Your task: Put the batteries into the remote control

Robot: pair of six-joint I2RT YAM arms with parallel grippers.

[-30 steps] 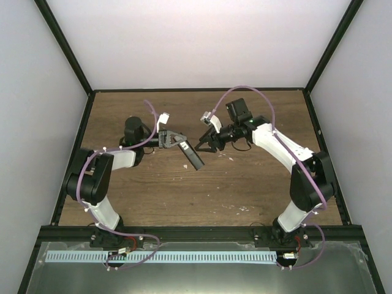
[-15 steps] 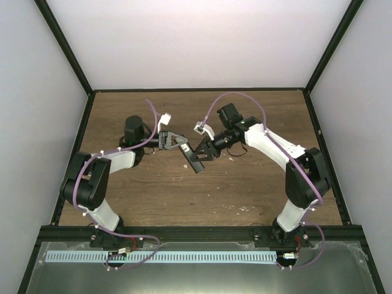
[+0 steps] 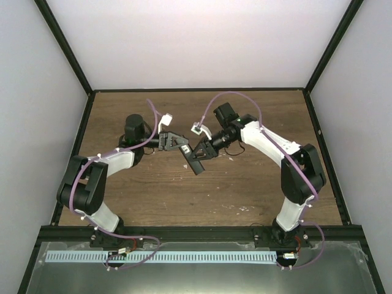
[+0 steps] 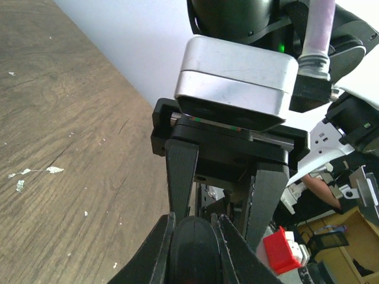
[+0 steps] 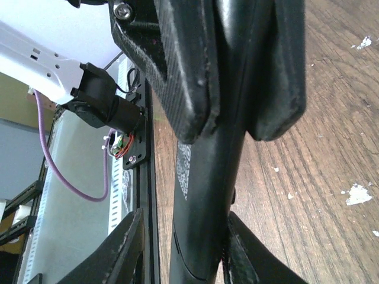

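The remote control (image 3: 195,163), a slim black bar, hangs tilted above the middle of the table. My left gripper (image 3: 181,145) is shut on its upper end. In the left wrist view that rounded black end (image 4: 192,251) sits clamped between the fingers. My right gripper (image 3: 200,152) straddles the bar lower down. In the right wrist view the remote control (image 5: 207,189) runs between the right gripper (image 5: 185,216). One fingertip (image 5: 240,248) touches it and the other (image 5: 127,248) stands apart, so the right gripper is open. The batteries are out of view.
The wooden table (image 3: 245,190) carries small white flecks (image 5: 357,194). A black frame rail (image 3: 184,231) runs along the near edge, with a white slotted strip (image 3: 159,257) below it. White walls close in the back and sides.
My right gripper has moved left onto the remote control and its jaws have narrowed around it. The left gripper has kept its hold, barely shifting.
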